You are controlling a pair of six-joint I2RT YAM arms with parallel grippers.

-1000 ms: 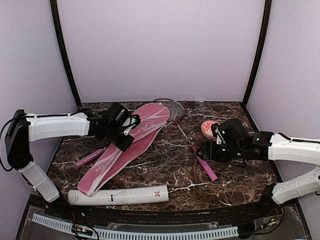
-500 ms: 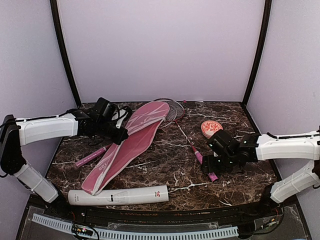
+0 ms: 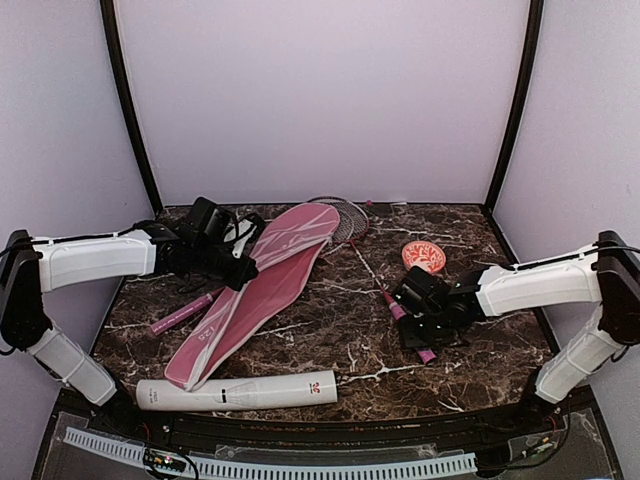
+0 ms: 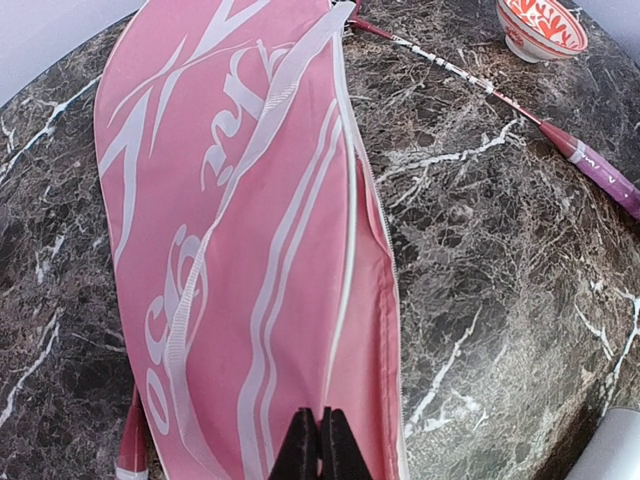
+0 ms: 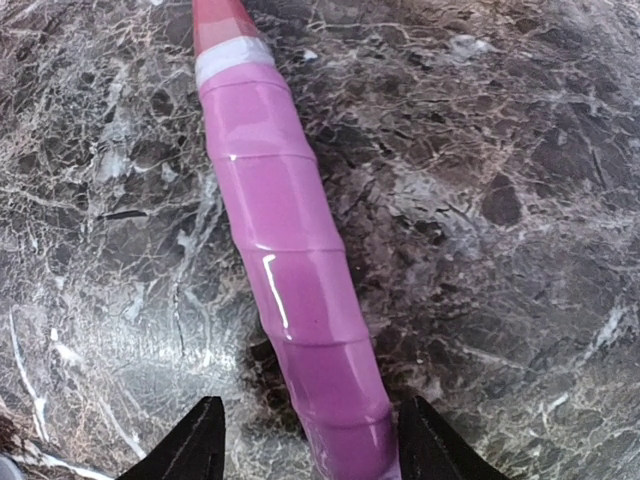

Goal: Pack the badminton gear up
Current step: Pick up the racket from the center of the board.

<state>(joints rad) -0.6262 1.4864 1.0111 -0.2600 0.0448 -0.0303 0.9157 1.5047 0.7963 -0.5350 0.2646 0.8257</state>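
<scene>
The long pink racket bag (image 3: 262, 288) lies at the left middle of the table. My left gripper (image 3: 237, 266) is shut on the bag's cloth near its open zip edge (image 4: 321, 425). One red-framed racket has its head (image 3: 346, 216) at the back, partly under the bag. Its pink handle (image 5: 290, 270) lies between the open fingers of my right gripper (image 5: 312, 420), low over the table (image 3: 420, 322). A second pink handle (image 3: 181, 315) sticks out left of the bag. The white tube (image 3: 238, 392) lies at the front. No shuttlecocks show.
A small red-patterned bowl (image 3: 422, 254) stands behind my right gripper and shows in the left wrist view (image 4: 540, 25). The table is dark marble (image 3: 330, 330) with purple walls on three sides.
My right gripper has moved down until it straddles the racket handle. My left gripper rose a little with the bag's edge a second ago and has since barely moved.
</scene>
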